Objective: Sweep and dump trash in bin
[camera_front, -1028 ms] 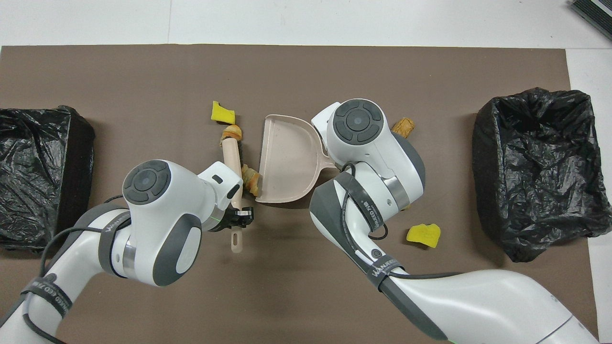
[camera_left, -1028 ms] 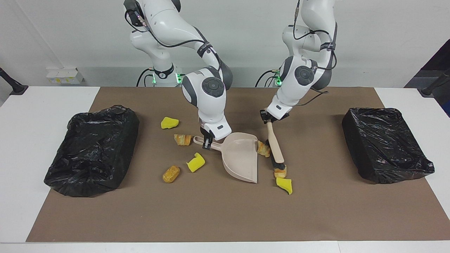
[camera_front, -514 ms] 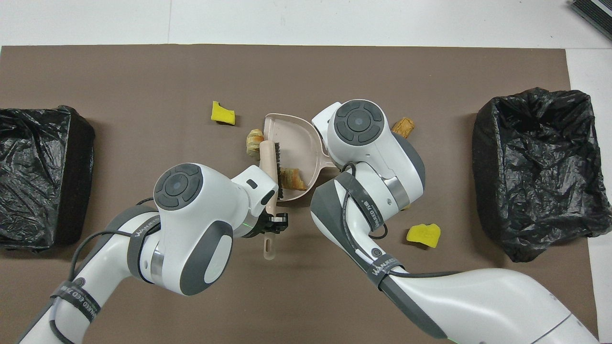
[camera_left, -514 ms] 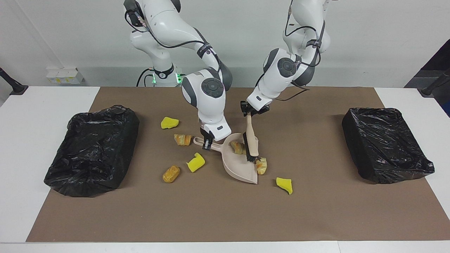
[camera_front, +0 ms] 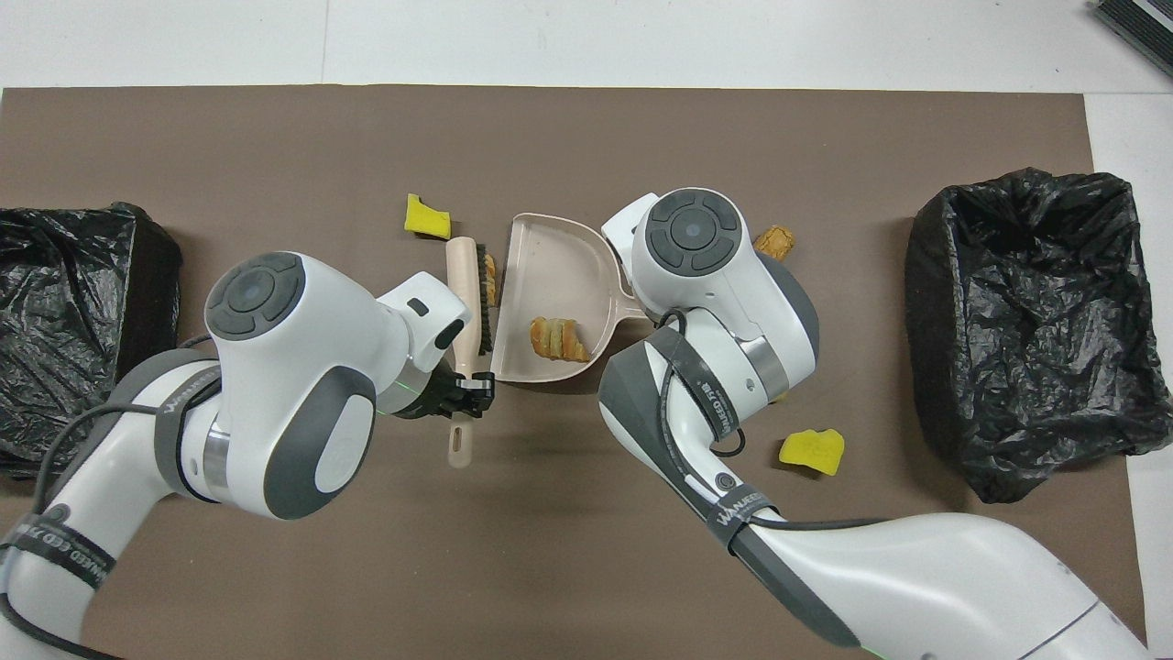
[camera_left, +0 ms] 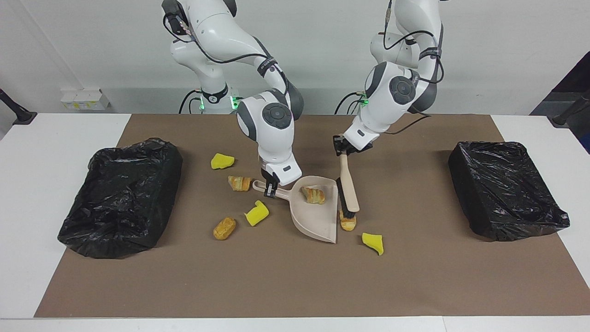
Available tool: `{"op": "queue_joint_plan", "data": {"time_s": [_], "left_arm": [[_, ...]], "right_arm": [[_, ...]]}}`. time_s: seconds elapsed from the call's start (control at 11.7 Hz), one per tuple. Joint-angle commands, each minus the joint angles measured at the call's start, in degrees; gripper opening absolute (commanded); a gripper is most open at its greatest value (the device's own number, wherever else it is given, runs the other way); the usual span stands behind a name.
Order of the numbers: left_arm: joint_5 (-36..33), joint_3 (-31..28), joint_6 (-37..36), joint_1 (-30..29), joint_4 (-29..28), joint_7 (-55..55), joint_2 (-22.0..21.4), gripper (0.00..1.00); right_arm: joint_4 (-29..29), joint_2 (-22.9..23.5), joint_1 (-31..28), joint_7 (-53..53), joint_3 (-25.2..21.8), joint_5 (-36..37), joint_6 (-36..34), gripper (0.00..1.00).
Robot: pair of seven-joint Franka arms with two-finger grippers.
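The beige dustpan (camera_left: 318, 222) (camera_front: 550, 266) lies mid-mat with one tan pastry piece (camera_left: 313, 195) (camera_front: 556, 337) of the trash inside it. My right gripper (camera_left: 271, 188) is shut on the dustpan's handle; the overhead view hides it under the wrist. My left gripper (camera_left: 343, 147) (camera_front: 467, 403) is shut on the handle of the beige brush (camera_left: 349, 193) (camera_front: 463, 284), whose black bristles stand just outside the pan's mouth. Another pastry piece (camera_left: 348, 224) (camera_front: 490, 280) lies at the brush's tip. A yellow sponge chunk (camera_left: 372, 243) (camera_front: 426, 217) sits beside it, farther from the robots.
On the handle side of the pan lie two yellow chunks (camera_left: 222, 161) (camera_left: 256, 213) and two pastry pieces (camera_left: 239, 183) (camera_left: 224, 228). Black-bagged bins stand at the right arm's end (camera_left: 122, 196) (camera_front: 1035, 321) and the left arm's end (camera_left: 504, 189) (camera_front: 73, 321).
The left gripper swept the brush across the pan's mouth, pushing one pastry piece inside, then drew it back outside the mouth. The other pastry piece moved closer to the pan. The right gripper barely moved.
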State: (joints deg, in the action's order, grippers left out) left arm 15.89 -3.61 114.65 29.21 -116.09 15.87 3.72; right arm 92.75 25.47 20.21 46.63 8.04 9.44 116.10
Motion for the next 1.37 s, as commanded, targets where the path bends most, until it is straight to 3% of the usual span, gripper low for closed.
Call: {"op": "queue_joint_plan", "data": {"time_s": [0.0, 0.34, 0.51, 0.77, 1.03, 1.28], "left_arm": [[-5.9, 0.2, -1.8, -3.4, 4.3, -4.7, 3.8, 0.00], [-14.4, 0.2, -7.8, -12.1, 18.2, -19.6, 14.0, 0.00], [-19.5, 0.2, -5.7, -13.4, 19.7, -25.1, 15.8, 0.00], [-20.5, 0.2, -2.6, -16.3, 22.0, -32.4, 18.5, 0.00], [-19.6, 0.4, -2.1, -16.9, 20.3, -32.7, 18.1, 0.00], [-19.6, 0.8, -1.4, -15.8, 13.1, -33.2, 14.5, 0.00]], "right_arm": [[-0.3, 0.3, -0.6, 0.1, 0.3, 1.5, 0.7, 0.00], [-0.6, 0.2, -0.3, 0.0, 0.3, 2.9, -1.5, 0.00], [-0.6, 0.1, -0.1, -0.5, 0.4, 3.1, -3.8, 0.00], [0.0, -0.6, 0.3, -3.0, 0.6, 2.6, -5.8, 0.00], [0.2, -0.6, 0.3, -3.0, 0.6, 2.3, -5.2, 0.00], [0.3, 0.1, 0.5, -4.9, 0.6, 2.3, -4.1, 0.00]]}}
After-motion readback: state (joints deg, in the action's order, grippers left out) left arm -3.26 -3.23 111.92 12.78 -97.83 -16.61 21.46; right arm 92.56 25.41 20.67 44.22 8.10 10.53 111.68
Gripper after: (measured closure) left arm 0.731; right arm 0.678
